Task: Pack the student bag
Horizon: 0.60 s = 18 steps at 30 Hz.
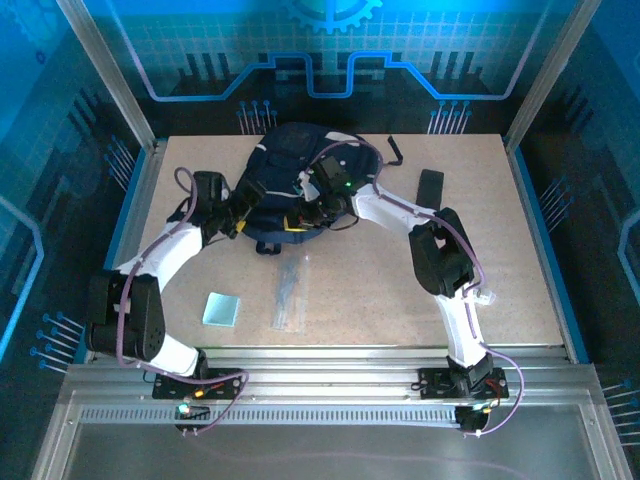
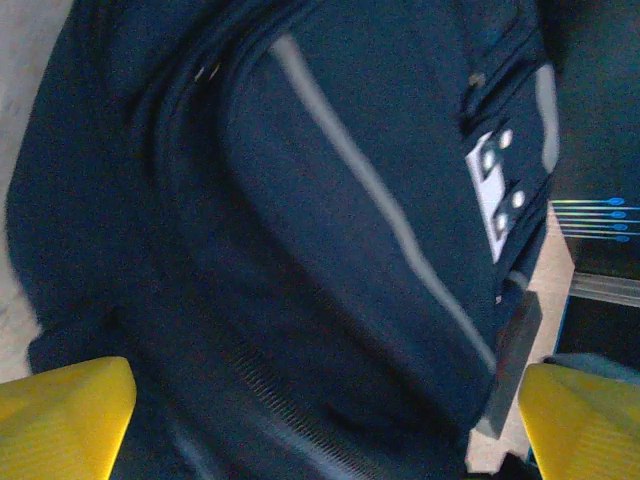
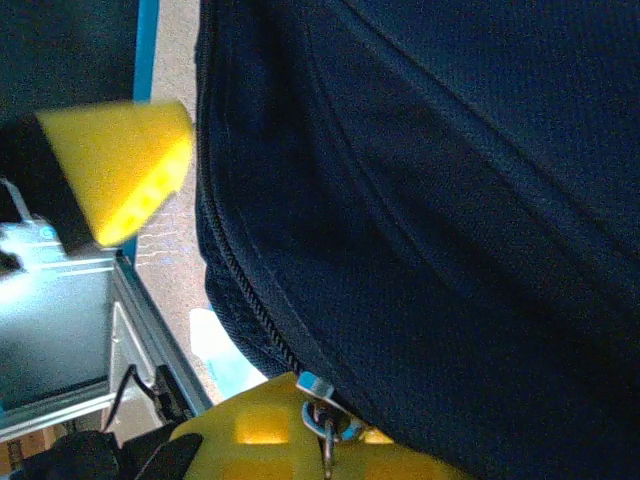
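A pale, speckled board table sits inside an aluminium frame, with ribbed metal rails along its near edge. Blue-lit walls patterned with circuit lines close it in, and a gear emblem marks the far panel. The student bag lies at the far middle of the board, dark navy with a grey stripe and a pale patch on its front. On the open surface nearer the arms rest a light blue square and, just beside it, a slim clear packet. A black strip lies apart to the right of the bag. The left gripper hovers at the bag's left flank, yellow fingers spread wide. The right gripper is at the bag's near edge, jaws closed, a metal zipper pull lying between its fingers.
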Available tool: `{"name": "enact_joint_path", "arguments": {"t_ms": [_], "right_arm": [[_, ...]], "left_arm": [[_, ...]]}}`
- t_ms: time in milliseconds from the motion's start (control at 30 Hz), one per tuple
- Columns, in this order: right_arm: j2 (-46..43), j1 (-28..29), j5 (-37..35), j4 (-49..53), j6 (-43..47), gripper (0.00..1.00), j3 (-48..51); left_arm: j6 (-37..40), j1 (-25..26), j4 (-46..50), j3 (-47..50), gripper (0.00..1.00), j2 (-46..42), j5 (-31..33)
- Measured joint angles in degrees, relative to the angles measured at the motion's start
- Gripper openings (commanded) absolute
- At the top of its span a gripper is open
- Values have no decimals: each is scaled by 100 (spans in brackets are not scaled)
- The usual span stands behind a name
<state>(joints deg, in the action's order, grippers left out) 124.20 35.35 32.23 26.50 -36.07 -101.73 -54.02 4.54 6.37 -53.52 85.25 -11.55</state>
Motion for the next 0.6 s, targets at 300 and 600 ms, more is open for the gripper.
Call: {"name": "enact_joint_path", "arguments": {"t_ms": [300, 600], "right_arm": [[-26, 26, -42, -144, -155, 0, 103], [-306, 33, -334, -332, -142, 0, 892]], "left_arm": [[-664, 400, -570, 332, 86, 164, 310], [-1075, 741, -1196, 354, 23, 1233, 256]]}}
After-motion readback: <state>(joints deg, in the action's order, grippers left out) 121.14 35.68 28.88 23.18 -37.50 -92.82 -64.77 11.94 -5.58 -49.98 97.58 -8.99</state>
